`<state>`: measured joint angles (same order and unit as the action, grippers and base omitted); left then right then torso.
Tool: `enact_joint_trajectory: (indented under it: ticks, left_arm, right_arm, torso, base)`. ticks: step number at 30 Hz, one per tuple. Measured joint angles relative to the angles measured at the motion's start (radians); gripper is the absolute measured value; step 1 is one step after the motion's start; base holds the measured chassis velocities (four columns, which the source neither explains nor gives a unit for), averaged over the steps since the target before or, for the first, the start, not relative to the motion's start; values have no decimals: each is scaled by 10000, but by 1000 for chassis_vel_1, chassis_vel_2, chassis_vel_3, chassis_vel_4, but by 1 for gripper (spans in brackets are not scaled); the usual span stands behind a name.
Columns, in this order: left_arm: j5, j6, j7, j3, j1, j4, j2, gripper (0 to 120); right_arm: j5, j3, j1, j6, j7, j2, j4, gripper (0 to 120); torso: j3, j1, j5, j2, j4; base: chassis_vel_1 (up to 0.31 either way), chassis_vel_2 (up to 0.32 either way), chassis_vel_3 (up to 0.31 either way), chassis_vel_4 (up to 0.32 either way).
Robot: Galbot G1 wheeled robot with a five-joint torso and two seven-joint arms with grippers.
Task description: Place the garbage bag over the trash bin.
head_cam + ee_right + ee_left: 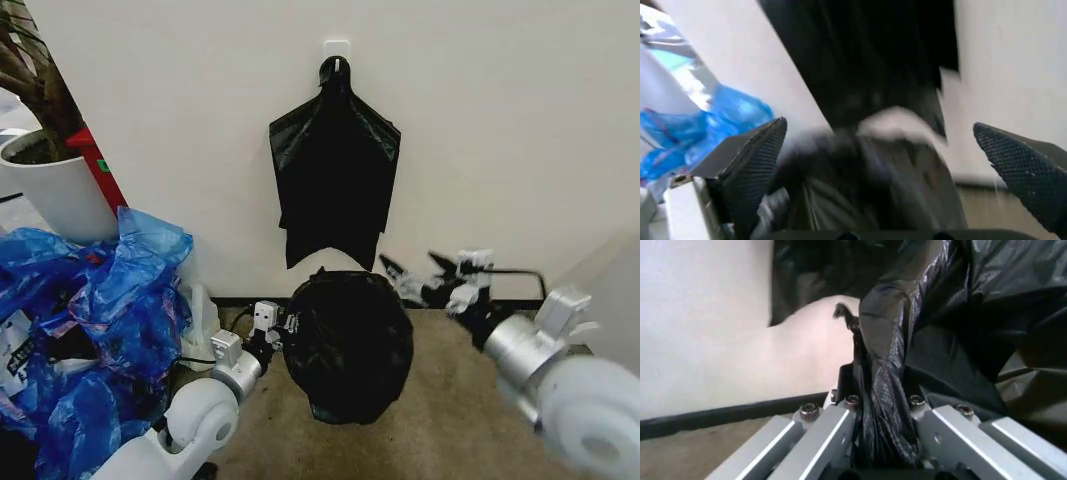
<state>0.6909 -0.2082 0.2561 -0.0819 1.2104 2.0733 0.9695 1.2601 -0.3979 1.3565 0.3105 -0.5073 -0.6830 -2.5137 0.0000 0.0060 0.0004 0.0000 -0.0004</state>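
The glossy black garbage bag (347, 345) hangs bulging above the carpet in the middle of the head view. The trash bin is hidden. My left gripper (276, 326) is shut on the bag's left edge. In the left wrist view the wrinkled film (883, 405) is bunched between the two fingers of that gripper (879, 390). My right gripper (418, 272) is open, just off the bag's upper right side. In the right wrist view its pads (760, 160) stand wide apart around the gripper's middle (893, 165), with the blurred bag (867, 200) ahead.
A flat black bundle (335, 170) hangs from a wall hook right behind the bag. Blue plastic bags (90, 320) are piled at the left, with a white plant pot (50, 195) behind them. Brown carpet (450, 410) lies open at the front right.
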Motion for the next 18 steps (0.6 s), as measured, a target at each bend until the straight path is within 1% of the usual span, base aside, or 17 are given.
enact_joint_trajectory:
  ticks: [2,4,5,6,7,9,10,11,13,14,15,16,17,18]
  left_arm:
    - [-71,-19,375,77,-8,64,58,1]
    - [-109,-18,493,139,-12,158,102,1]
    - [-109,-18,493,139,-12,158,102,1]
    - [-137,-16,500,171,-13,199,111,1]
    - [-215,-1,494,218,-13,253,113,1]
    - [-332,68,486,257,-13,283,104,1]
    - [-419,104,459,280,-13,306,83,1]
    - [-419,104,459,280,-13,306,83,1]
    - [-492,133,439,297,-12,318,70,1]
    - [-576,157,426,305,-1,328,51,1]
    - [-602,167,423,308,2,328,46,1]
    - [-807,251,387,348,21,328,16,1]
    - [-1003,315,312,397,29,327,-7,1]
    - [-1003,315,312,397,29,327,-7,1]
  right_arm:
    - [-406,304,296,116,0,-358,-3,91]
    - [-921,743,343,131,26,-598,10,83]
    - [-921,743,343,131,26,-598,10,83]
    - [-1184,987,344,131,43,-724,18,80]
    - [-1577,1410,330,135,65,-931,35,73]
    - [-1921,1973,268,142,17,-1154,51,66]
    - [-2144,2449,176,143,-101,-1340,105,61]
    - [-2144,2449,176,143,-101,-1340,105,61]
    - [-2362,2831,59,145,-242,-1476,213,54]
    - [-2646,3131,-48,193,-376,-1578,352,49]
    - [-2733,3191,-72,216,-409,-1599,389,48]
    - [-3175,3463,-186,469,-580,-1713,614,41]
    - [-3298,3596,-266,610,-757,-1778,708,36]
    - [-3298,3596,-266,610,-757,-1778,708,36]
  torso:
    - [0,0,-5,0,-3]
    - [0,0,-5,0,0]
    - [0,0,-5,0,0]
    - [0,0,-5,0,0]
    - [0,0,-6,0,0]
    - [0,0,-6,0,0]
    - [-1,0,-5,0,0]
    - [-1,0,-5,0,0]
    - [0,0,-7,0,1]
    - [0,0,-5,0,1]
    - [0,0,-5,0,1]
    - [0,0,-5,0,2]
    - [1,0,-5,0,2]
    - [1,0,-5,0,2]
  base:
    - [0,0,0,0]
    - [0,0,0,0]
    - [0,0,0,0]
    - [0,0,0,0]
    - [0,0,0,0]
    - [0,0,0,0]
    - [0,0,0,0]
    - [0,0,0,0]
    - [0,0,0,0]
    - [0,0,0,0]
    - [0,0,0,0]
    - [0,0,0,0]
    - [0,0,0,0]
    - [0,0,0,0]
